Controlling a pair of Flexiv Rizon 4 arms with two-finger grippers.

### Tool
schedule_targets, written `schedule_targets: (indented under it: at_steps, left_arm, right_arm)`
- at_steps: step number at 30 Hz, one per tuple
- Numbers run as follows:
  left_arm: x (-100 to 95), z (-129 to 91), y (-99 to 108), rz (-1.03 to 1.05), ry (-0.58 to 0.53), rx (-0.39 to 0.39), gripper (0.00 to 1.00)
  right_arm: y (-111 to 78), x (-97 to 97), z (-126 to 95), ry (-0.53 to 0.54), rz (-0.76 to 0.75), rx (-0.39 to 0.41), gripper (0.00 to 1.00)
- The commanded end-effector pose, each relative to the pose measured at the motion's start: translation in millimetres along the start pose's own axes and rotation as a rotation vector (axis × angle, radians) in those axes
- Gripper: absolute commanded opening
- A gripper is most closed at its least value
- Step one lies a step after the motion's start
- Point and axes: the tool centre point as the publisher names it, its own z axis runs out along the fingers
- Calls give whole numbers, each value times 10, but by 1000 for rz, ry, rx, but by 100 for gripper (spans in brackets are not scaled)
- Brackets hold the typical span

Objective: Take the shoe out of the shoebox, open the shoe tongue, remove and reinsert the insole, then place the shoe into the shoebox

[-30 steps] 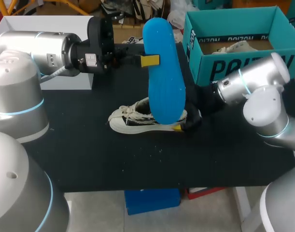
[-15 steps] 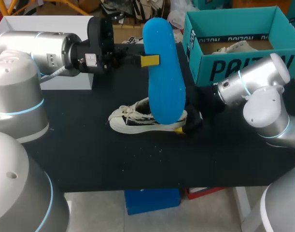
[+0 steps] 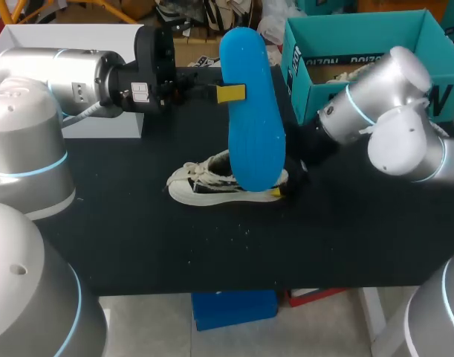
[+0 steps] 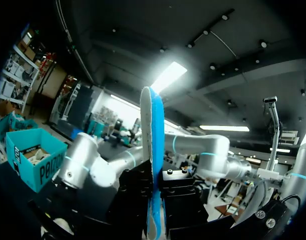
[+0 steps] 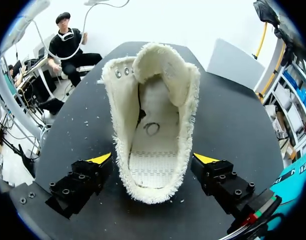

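Note:
A white low-top shoe (image 3: 212, 183) lies on its sole on the black table (image 3: 137, 238), toe to the left. My left gripper (image 3: 221, 94) is shut on a blue insole (image 3: 253, 111) and holds it above the shoe. In the left wrist view the insole (image 4: 151, 165) shows edge-on between the black fingers (image 4: 135, 197). My right gripper (image 5: 153, 159) is open at the heel of the shoe (image 5: 153, 120), one yellow tip on each side of it. The shoe's mouth gapes wide and its inside is bare. In the head view the right gripper (image 3: 284, 187) is partly hidden behind the insole.
A teal shoebox (image 3: 327, 97) stands open at the back right, just behind my right arm (image 3: 360, 104), with another pale shoe (image 3: 357, 72) inside. A white box (image 3: 70, 37) sits at the back left under my left arm. The table's front edge (image 3: 212, 286) is close.
My right arm's elbow has swung up and back toward the shoebox, and its gripper has edged in at the shoe's heel. The left arm and the insole have not moved.

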Motion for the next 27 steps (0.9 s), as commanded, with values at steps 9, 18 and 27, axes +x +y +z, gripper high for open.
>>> schedule_targets:
  at_steps: [9, 18, 27]
  left_arm:
    - [-3, 12, 10, 2, -3, 2, 0]
    - [-3, 12, 10, 2, -3, 2, 0]
    - [-3, 12, 10, 2, -3, 2, 0]
  right_arm:
    - [215, -248, -116, 53, 13, 313, 100]
    - [290, -341, -123, 62, 26, 376, 100]
    - [413, -375, -79, 79, 16, 517, 71]
